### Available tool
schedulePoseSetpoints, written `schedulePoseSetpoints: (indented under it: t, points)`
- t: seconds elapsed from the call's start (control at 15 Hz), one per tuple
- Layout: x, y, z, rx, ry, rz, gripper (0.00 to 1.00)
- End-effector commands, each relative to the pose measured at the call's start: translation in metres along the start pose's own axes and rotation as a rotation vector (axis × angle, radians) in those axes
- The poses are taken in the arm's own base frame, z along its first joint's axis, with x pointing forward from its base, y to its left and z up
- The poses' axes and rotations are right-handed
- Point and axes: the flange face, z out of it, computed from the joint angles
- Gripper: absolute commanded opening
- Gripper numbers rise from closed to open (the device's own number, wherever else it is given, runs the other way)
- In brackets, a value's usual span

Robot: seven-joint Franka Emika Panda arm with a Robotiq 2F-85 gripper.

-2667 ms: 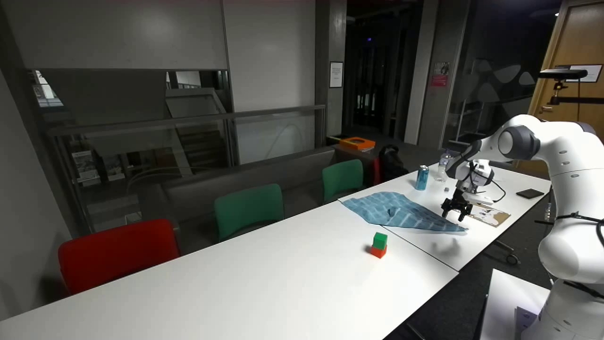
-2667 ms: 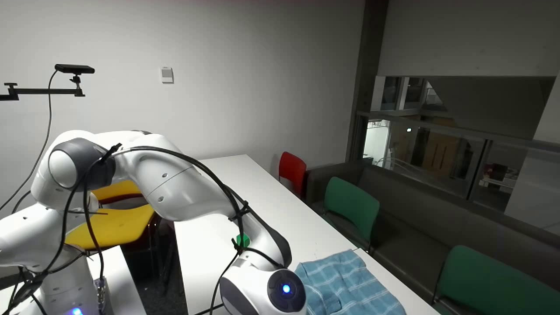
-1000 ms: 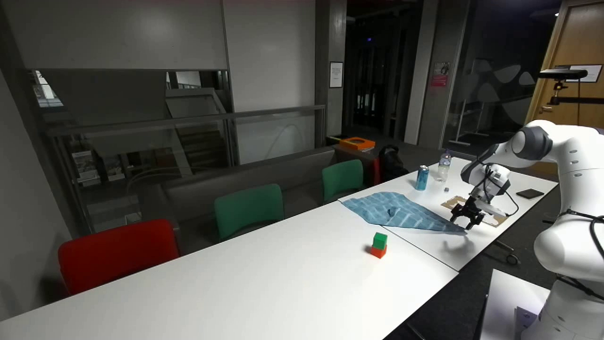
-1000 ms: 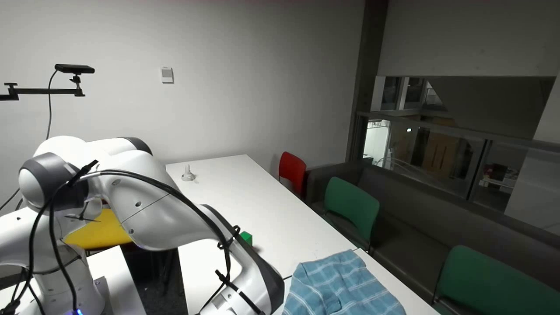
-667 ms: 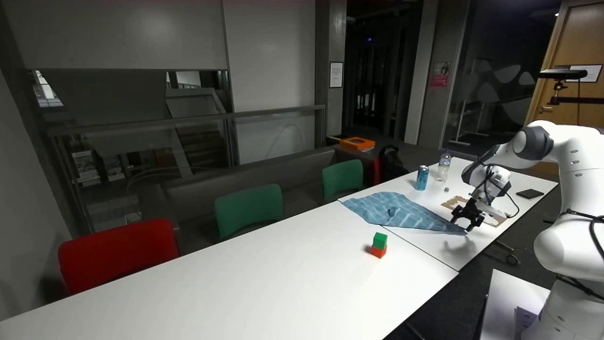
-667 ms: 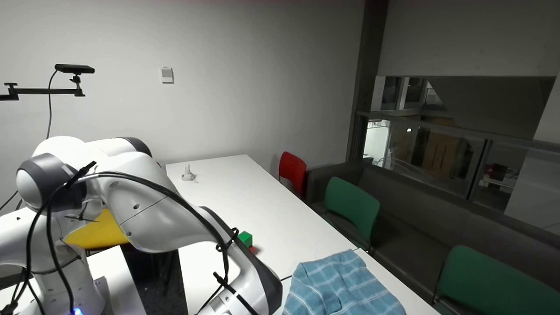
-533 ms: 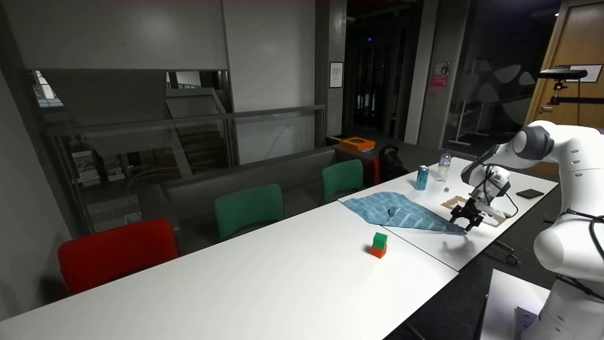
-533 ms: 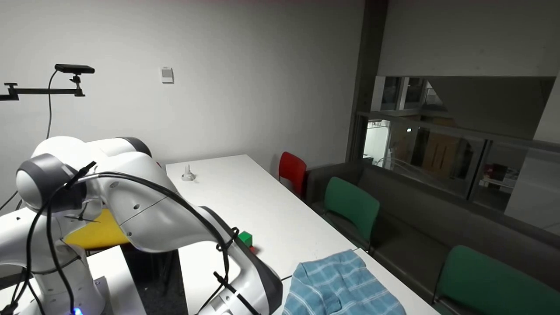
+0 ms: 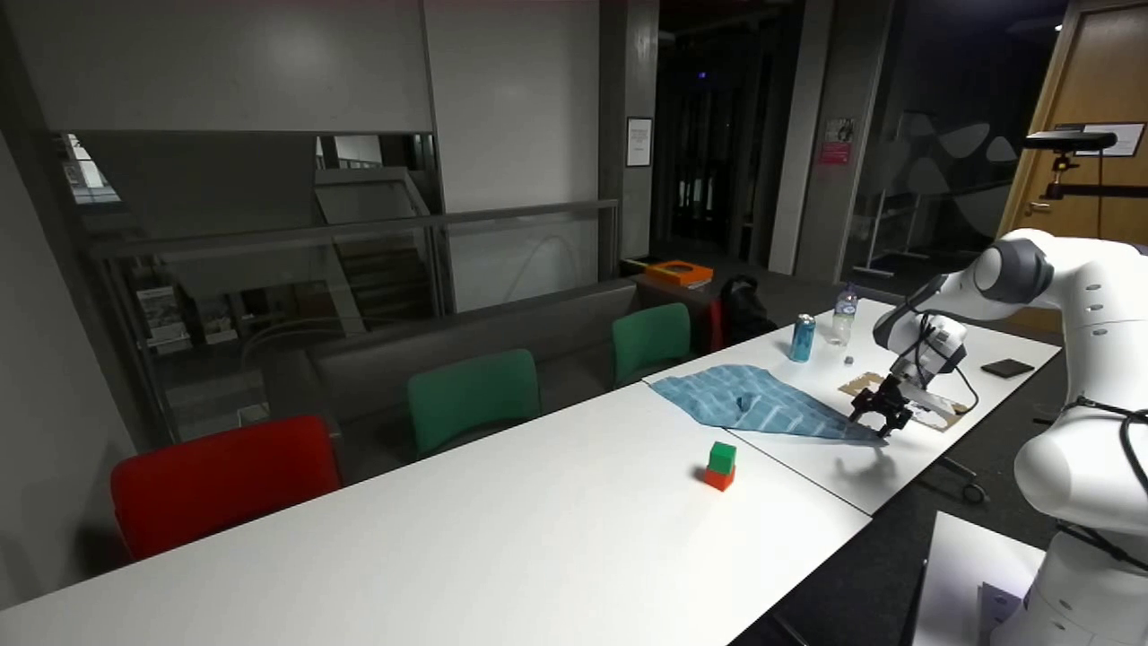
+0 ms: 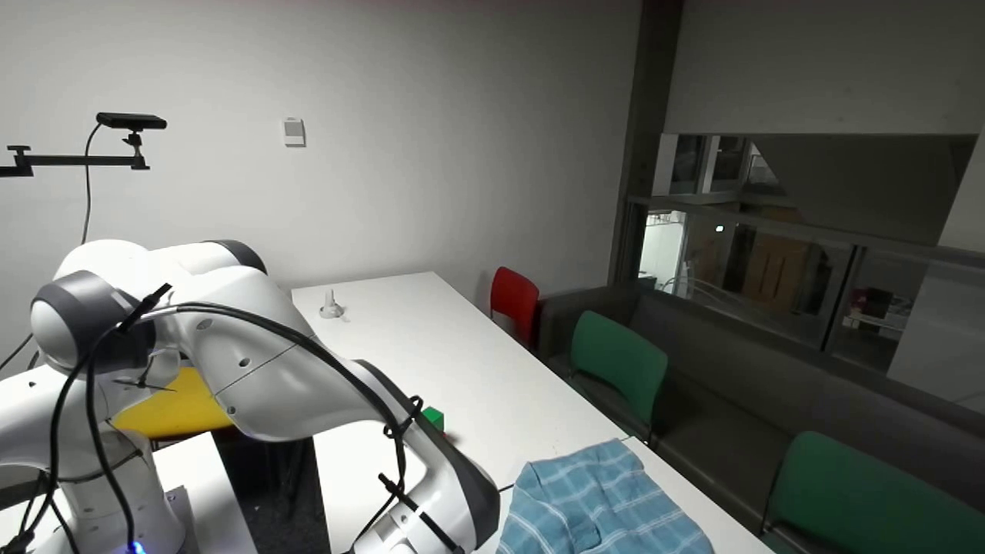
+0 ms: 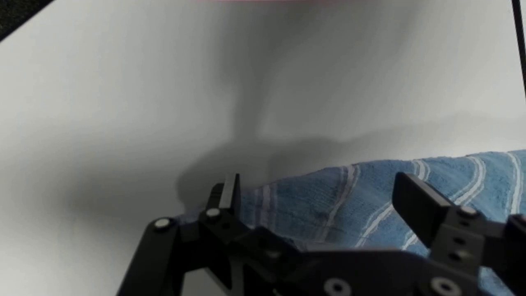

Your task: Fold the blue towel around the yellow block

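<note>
room (image 10: 462,154) dimly lit, tables (image 9: 502,538) white | blue towel (image 9: 780,408) laid over table seam (image 9: 798,472), long axis angled crosswise, tapered tip pointed toward robot-side edge | gripper (image 11: 318,195) spread wide at tip, contact unclear

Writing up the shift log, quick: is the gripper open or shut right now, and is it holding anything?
Gripper: open, holding nothing; the towel shows between its spread fingers, not pinched.
</note>
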Motion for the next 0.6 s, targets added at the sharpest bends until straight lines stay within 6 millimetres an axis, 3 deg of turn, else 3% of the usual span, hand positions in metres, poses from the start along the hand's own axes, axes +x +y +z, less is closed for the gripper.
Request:
schedulePoseSetpoints:
  t: [0.0, 0.13, 0.53]
  points:
    - [-0.0006, 0.0010, -0.0018, 0.026, 0.032, -0.032, 0.74]
    - [-0.0007, 0.0016, -0.0018, 0.029, 0.034, -0.035, 0.68]
    - [-0.0001, 0.0015, -0.0019, 0.030, 0.038, -0.041, 0.23]
